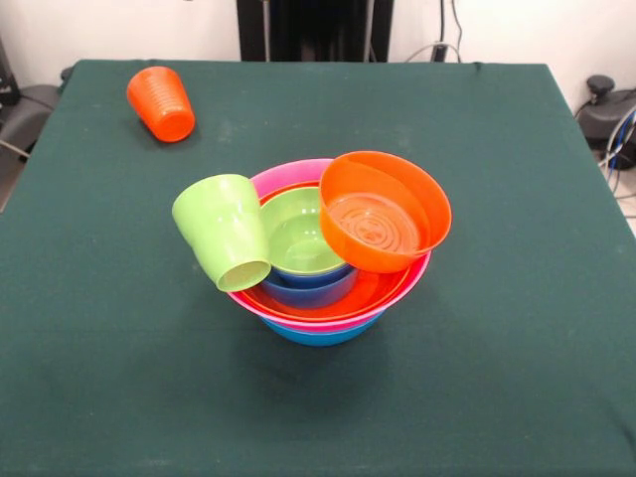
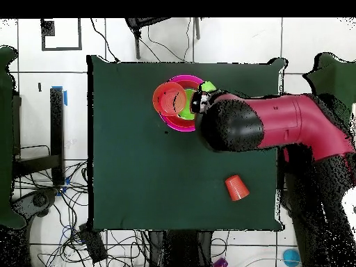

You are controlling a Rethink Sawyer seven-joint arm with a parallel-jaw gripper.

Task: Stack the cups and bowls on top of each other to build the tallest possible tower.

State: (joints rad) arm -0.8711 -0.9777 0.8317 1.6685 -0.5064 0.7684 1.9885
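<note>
The tower (image 1: pixel 328 298) stands mid-table: a wide blue bowl (image 1: pixel 318 334) at the base, then a pink bowl (image 1: pixel 288 175) and a large orange bowl (image 1: pixel 363 293). A small blue bowl (image 1: pixel 310 289) and a lime-green bowl (image 1: pixel 303 237) sit inside. A smaller orange bowl (image 1: pixel 383 214) rests tilted on the right rim. The lime-green cup (image 1: pixel 224 243) leans tilted against the left rim. The orange ribbed cup (image 1: pixel 161 102) lies on its side far left. In the overhead view the arm reaches over the tower (image 2: pixel 177 115), and the gripper (image 2: pixel 200 103) is at its edge, next to the green cup (image 2: pixel 207 87).
The green tablecloth (image 1: pixel 497 378) covers the whole table. The robot's black pedestal (image 1: pixel 313 30) stands at the far edge. The front view shows no arm. In the overhead view the red arm (image 2: pixel 278 128) crosses the table's right side, above the orange cup (image 2: pixel 236 188).
</note>
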